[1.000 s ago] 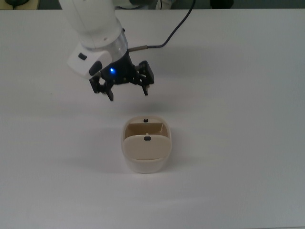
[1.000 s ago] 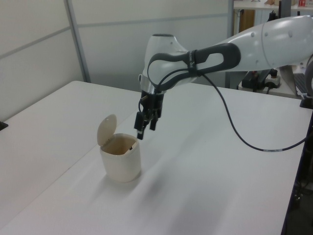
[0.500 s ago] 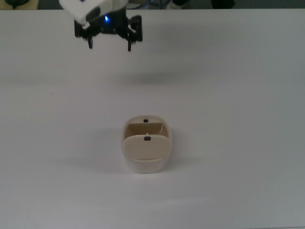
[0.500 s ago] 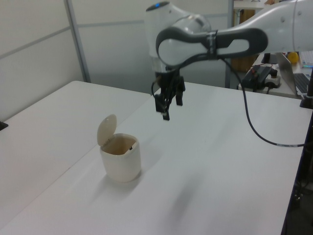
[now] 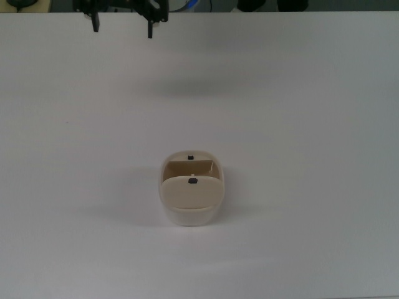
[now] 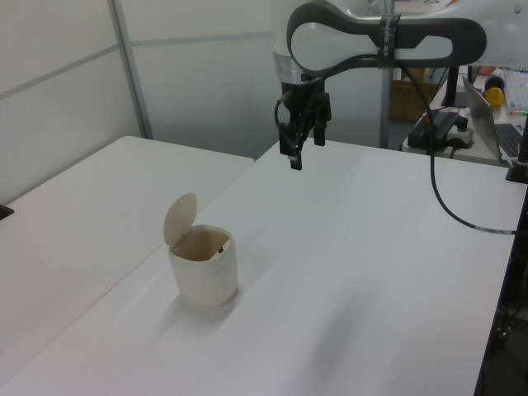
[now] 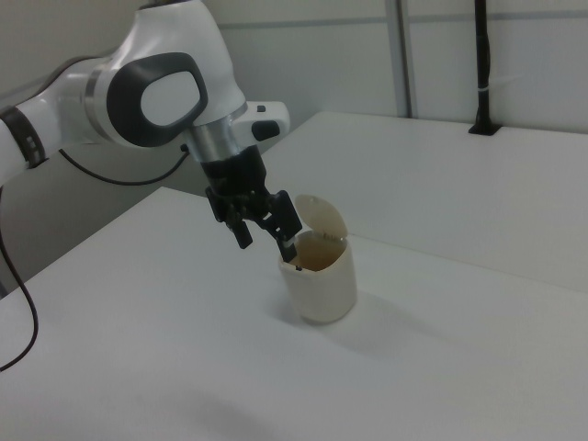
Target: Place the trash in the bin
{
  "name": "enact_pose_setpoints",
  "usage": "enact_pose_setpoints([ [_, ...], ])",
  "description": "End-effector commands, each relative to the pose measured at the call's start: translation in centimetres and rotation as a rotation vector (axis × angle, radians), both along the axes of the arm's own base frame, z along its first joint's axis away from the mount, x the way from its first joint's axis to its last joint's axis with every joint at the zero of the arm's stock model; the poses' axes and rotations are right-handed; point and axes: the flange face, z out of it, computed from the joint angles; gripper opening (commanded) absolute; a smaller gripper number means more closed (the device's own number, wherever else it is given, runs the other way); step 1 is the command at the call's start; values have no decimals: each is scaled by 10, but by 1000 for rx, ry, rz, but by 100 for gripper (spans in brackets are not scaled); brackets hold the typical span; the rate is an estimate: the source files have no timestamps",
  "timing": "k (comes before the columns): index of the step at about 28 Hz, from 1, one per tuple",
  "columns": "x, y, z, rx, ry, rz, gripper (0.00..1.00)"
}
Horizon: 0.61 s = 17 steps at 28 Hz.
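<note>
Bin (image 5: 191, 190) smooth cream plastic, rounded-rectangular, flap up, mid table (image 5: 299, 124); gripper (image 5: 122, 25) black, fingers wide, empty, cut off at far edge; trash unseen

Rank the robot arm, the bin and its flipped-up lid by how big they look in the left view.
1. The robot arm, though it stands farther back.
2. The bin.
3. Its lid, smallest.
</note>
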Motion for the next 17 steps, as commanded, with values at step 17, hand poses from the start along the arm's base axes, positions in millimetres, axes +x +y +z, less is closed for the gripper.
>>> enact_pose_setpoints([
  [17, -1, 3, -3, -3, 8, 31, 100],
])
